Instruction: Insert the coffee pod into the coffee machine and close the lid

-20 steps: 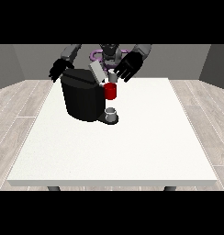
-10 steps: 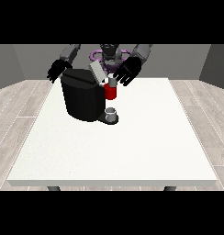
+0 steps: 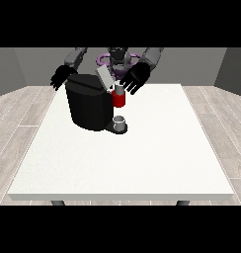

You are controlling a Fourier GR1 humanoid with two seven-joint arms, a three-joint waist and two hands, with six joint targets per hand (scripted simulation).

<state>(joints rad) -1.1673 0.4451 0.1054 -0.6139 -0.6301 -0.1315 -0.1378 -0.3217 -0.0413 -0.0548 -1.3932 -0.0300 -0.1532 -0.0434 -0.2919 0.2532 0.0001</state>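
A black coffee machine (image 3: 90,106) is standing on the white bench (image 3: 122,158) with its grey lid (image 3: 104,78) tilting up, a red thing at the machine (image 3: 119,100) and a grey cup (image 3: 120,122) below it; no writing is readable. The hand at the view's right (image 3: 136,79) is hovering just above the red thing, fingers spread wide, holding the grey coffee pod. The hand at the view's left (image 3: 62,76) is hanging behind the machine's top corner, fingers relaxed and downward.

Black coffee machine (image 3: 90,106), lid (image 3: 104,78) raised

I see the coffee machine (image 3: 90,106) on the table's (image 3: 142,158) far left part, its lid (image 3: 104,78) tilted up, one hand (image 3: 63,76) behind-left, the other hand (image 3: 134,80) just right.
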